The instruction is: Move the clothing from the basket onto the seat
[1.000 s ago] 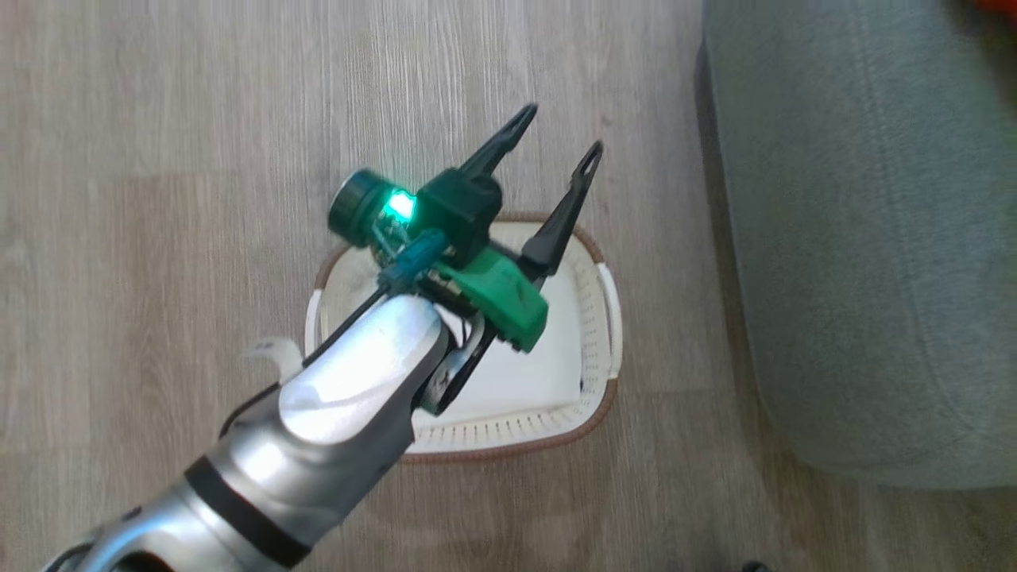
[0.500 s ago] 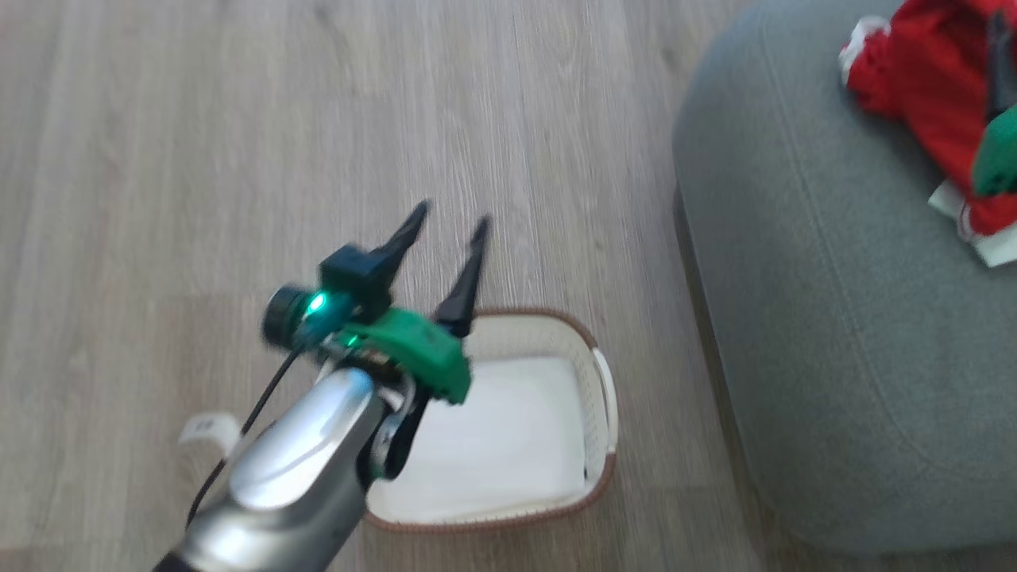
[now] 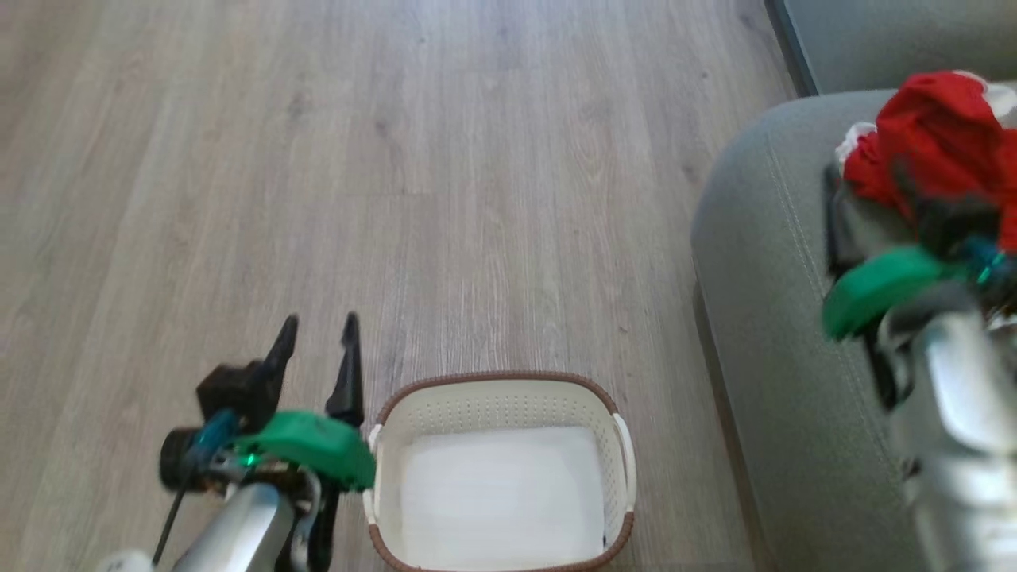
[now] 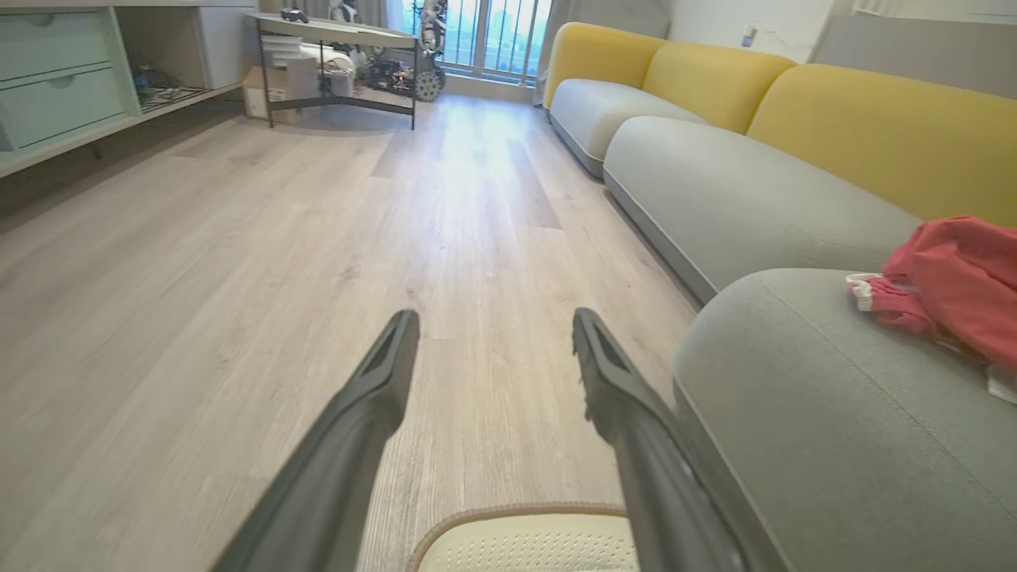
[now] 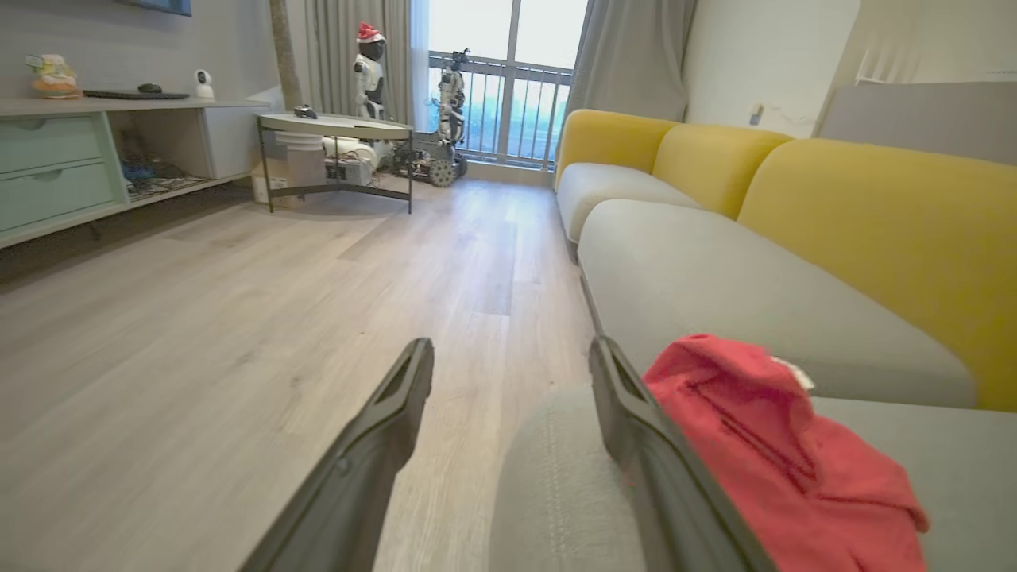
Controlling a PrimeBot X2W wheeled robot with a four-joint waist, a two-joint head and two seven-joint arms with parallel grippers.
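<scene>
Left gripper [image 3: 319, 322] spread and empty, at nine o'clock of the basket [image 3: 496, 377]. Right gripper [image 5: 510, 345] spread beside the clothing [image 3: 929, 135] on the seat [image 3: 763, 278]; with the basket bare, I reckon that's still left to carry.

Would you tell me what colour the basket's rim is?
The rim is brown, on a white basket; clearest in the head view.

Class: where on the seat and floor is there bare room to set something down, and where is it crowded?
Free: the seat between its rounded edge and the clothing; inside the basket; the floor beyond the basket and left hand. Crowded: beside the clothing, where the right hand hovers.
</scene>
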